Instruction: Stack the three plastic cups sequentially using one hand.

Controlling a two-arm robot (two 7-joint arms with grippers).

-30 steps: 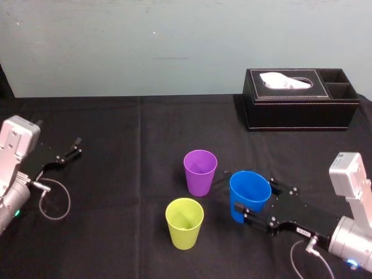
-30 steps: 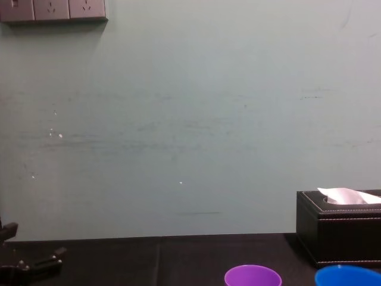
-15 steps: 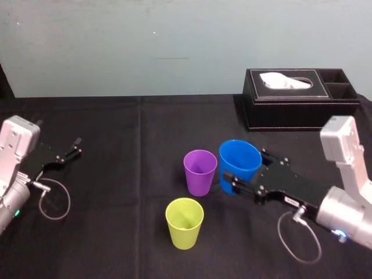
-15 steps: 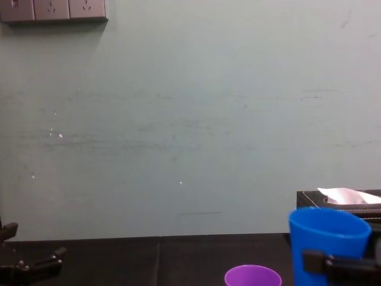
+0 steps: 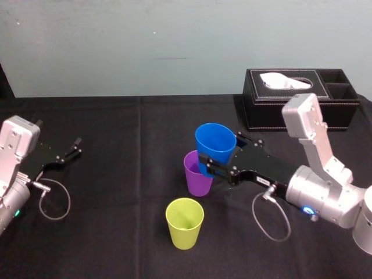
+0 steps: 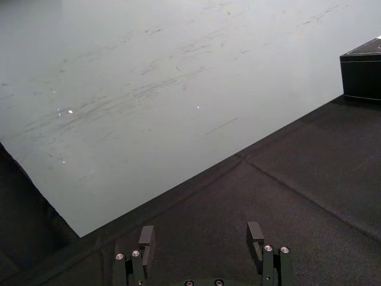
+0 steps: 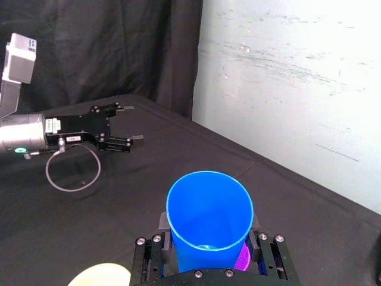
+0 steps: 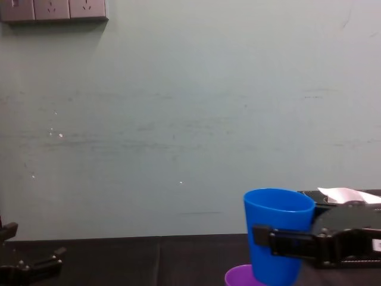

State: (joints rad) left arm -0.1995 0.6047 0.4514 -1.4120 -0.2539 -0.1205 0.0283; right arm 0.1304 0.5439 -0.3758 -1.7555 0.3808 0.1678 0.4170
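My right gripper [image 5: 218, 153] is shut on the blue cup [image 5: 214, 141], holding it upright in the air by its sides. The blue cup [image 7: 208, 219] hangs just above and slightly right of the purple cup [image 5: 195, 176], which stands on the black table; a sliver of purple [image 7: 243, 260] shows behind the blue cup's base. In the chest view the blue cup [image 8: 278, 229] overlaps the purple rim [image 8: 237, 277]. The yellow-green cup [image 5: 185, 222] stands alone nearer to me. My left gripper [image 5: 67, 152] is held far left above the table, open and empty [image 6: 201, 238].
A black tissue box [image 5: 299, 99] with a white tissue stands at the back right of the black tablecloth [image 5: 128, 192]. A pale wall [image 5: 145, 40] closes off the back. A cable loop [image 5: 55, 200] lies by the left arm.
The right gripper has lifted the blue cup off the table and carried it left, from beside the purple cup to just above it. The left arm has not moved.
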